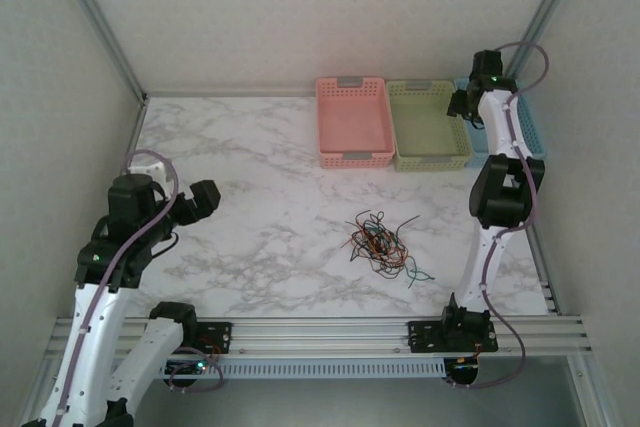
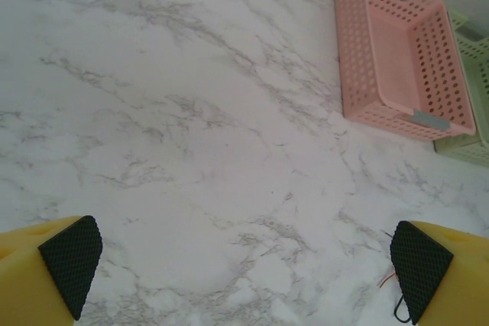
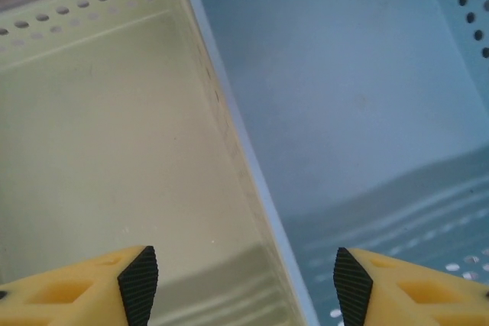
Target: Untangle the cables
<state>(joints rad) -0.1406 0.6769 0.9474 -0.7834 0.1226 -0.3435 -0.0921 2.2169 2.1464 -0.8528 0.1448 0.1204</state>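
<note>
**A:** Cables, position?

**B:** The cables [image 1: 380, 243] lie in one loose tangle on the marble table [image 1: 250, 172], right of centre and toward the near edge. Red-orange, black and green-teal strands cross one another. A few black and teal ends stray toward the near right. Both grippers are well apart from the tangle.

**A:** Left gripper?

**B:** The left gripper [image 1: 203, 199] hangs over the left part of the table. In its wrist view the two black pads [image 2: 70, 263] sit at opposite edges of the picture. The jaws are spread wide, released, with bare marble between them. At the lower right, just beside one pad, a red and a black end of the cables show.

**A:** Right gripper?

**B:** The right gripper [image 1: 466, 103] is reached out to the far right, above the baskets. Its wrist view looks down on the adjoining walls of the green basket [image 3: 92, 150] and the blue basket [image 3: 367, 74]. The fingers are apart and grasp nothing. The seam between the two baskets runs down through the gap.

**A:** Basket layout?

**B:** There are three in a row along the far edge. The pink basket [image 1: 352, 158] is leftmost, the green is in the middle, and the blue is on the right, partly behind the right arm. Pink and green stand just beside each other.
</note>
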